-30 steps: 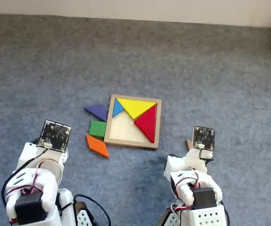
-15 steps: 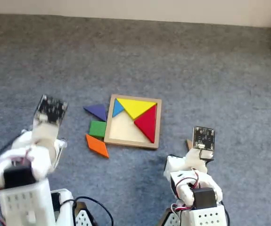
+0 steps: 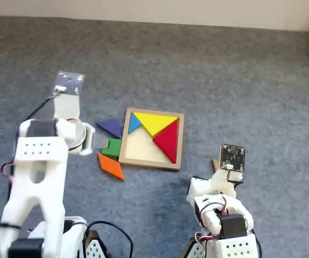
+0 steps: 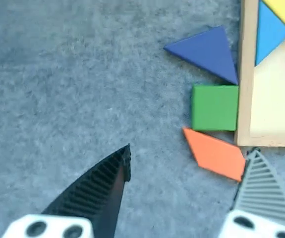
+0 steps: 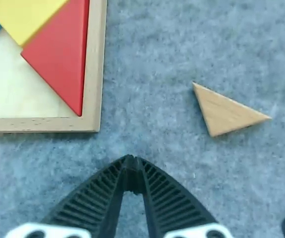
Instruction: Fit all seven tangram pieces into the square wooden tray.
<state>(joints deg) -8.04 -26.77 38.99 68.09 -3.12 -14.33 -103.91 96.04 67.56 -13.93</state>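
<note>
The tray holds yellow, red and small blue triangles. Navy triangle, green square and orange parallelogram lie just outside, under the wide-open left end effector. The right end effector is closed near a wooden triangle.

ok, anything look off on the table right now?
Nothing damaged or odd. Four pieces lie outside the tray: dark blue triangle, green square and orange parallelogram beside one side, wooden triangle apart on the opposite side.

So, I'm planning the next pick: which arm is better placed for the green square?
Left. The left gripper, open, hangs beside the green square, on that side of the tray. The right gripper, shut, sits near the wooden triangle across the tray.
</note>
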